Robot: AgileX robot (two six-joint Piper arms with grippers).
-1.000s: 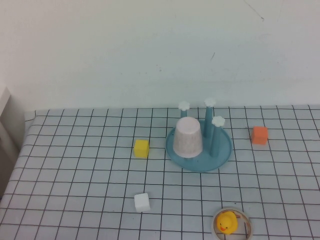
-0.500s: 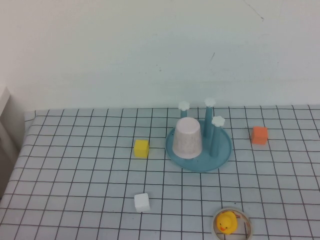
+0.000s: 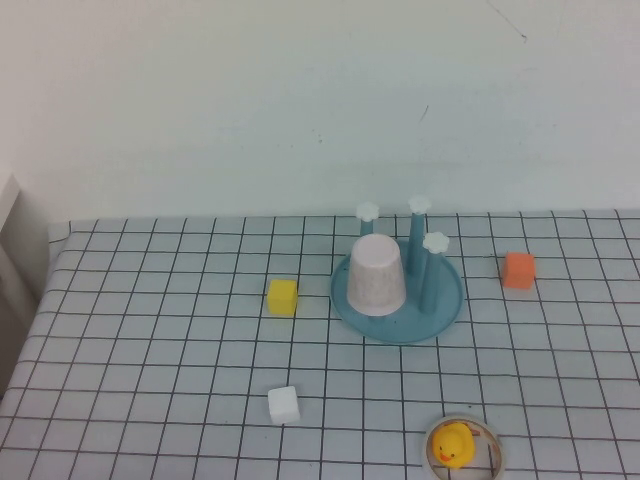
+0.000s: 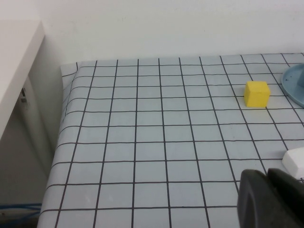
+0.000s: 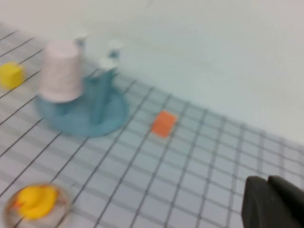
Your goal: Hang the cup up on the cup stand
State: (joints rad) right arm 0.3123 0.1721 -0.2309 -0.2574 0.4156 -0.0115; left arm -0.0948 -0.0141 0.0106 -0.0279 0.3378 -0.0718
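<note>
The pale pink cup (image 3: 376, 275) sits upside down over one peg of the cup stand (image 3: 440, 305), a teal dish with blue pegs topped by white flower caps (image 3: 436, 241). Three capped pegs stand free beside the cup. Cup (image 5: 60, 71) and stand (image 5: 111, 111) also show in the right wrist view, and the stand's edge (image 4: 295, 85) in the left wrist view. My left gripper (image 4: 267, 175) is shut and empty above the table's left front area, near a white cube. My right gripper (image 5: 267, 181) is shut and empty, well away from the stand. Neither gripper shows in the high view.
A yellow cube (image 3: 283, 296) lies left of the stand, an orange cube (image 3: 518, 270) right of it, a white cube (image 3: 284, 404) nearer the front. A ring with a yellow duck (image 3: 462, 445) sits at the front edge. A white shelf (image 4: 14, 71) stands beyond the table's left edge.
</note>
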